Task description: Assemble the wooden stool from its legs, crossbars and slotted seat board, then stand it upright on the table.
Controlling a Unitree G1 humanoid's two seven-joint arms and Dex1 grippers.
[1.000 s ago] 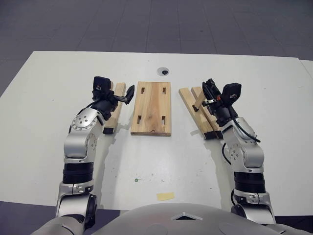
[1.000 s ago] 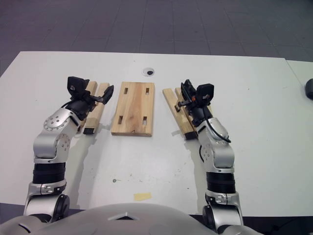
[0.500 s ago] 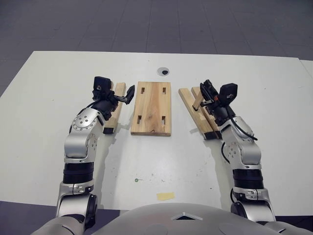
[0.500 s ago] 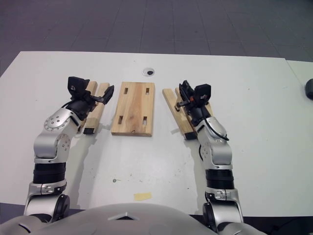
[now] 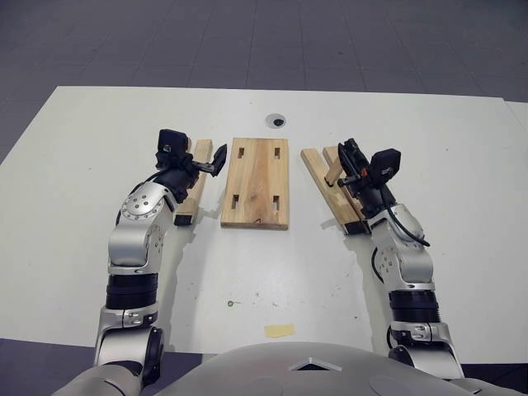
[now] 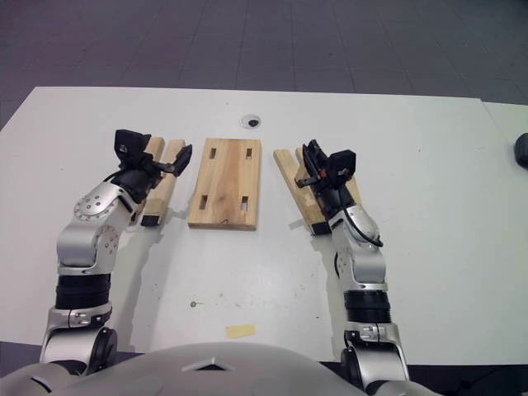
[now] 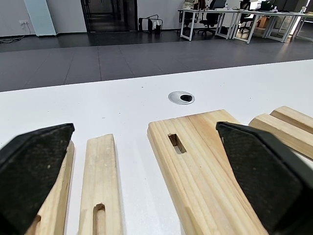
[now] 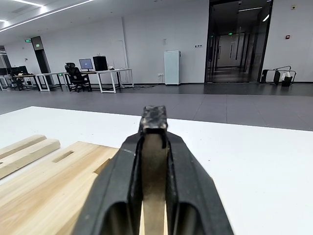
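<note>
The slotted seat board (image 5: 256, 183) lies flat in the middle of the surface (image 5: 429, 132), nearer its far edge, with 2 wooden pieces (image 7: 98, 186) just beside it toward the left edge. The left gripper (image 7: 144, 131) hovers over these 2, jaws spread wide. The right gripper (image 8: 154, 117) has its jaws clamped on a thin wooden strip (image 8: 154, 196) over the right-hand pieces (image 5: 318, 177).

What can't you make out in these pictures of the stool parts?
Right wrist view: the wooden strip in the right claw; its fingers cover all but one edge.
Head views: how many pieces lie in the right pile; the claw covers them.
Left wrist view: the seat board, cut off by the picture edge and a finger of the left claw.
Head views: the table speck, too small to identify.
</note>
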